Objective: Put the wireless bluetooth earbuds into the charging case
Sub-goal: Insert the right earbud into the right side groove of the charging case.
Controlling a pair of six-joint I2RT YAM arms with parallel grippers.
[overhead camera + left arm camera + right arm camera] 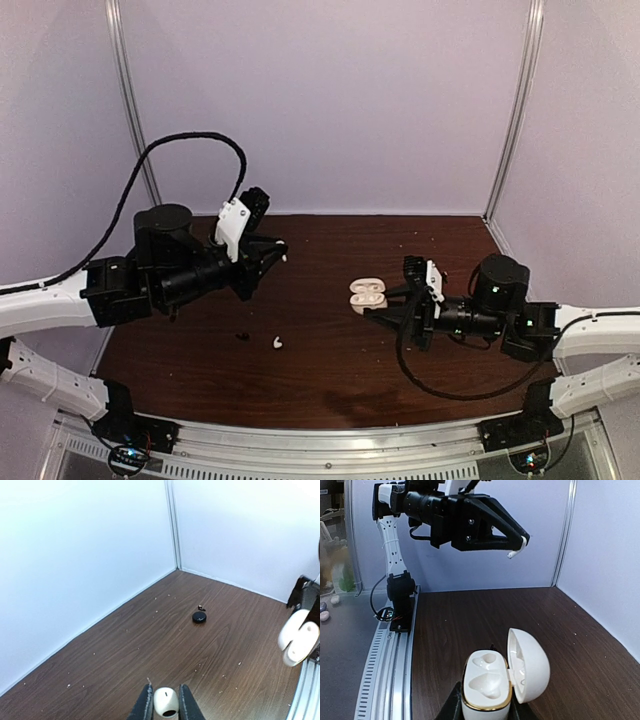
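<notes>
Pinching a tiny white earbud (165, 701), likely light and slick, by its body, the left pincer (281, 251) hovers; the right pincer (485, 709) clamps the open case (487, 680), seemingly around its base.

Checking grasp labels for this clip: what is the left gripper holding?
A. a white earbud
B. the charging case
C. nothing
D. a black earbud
A: the left gripper is shut on a white earbud, held in the air; the open charging case sits in the right gripper.
</notes>
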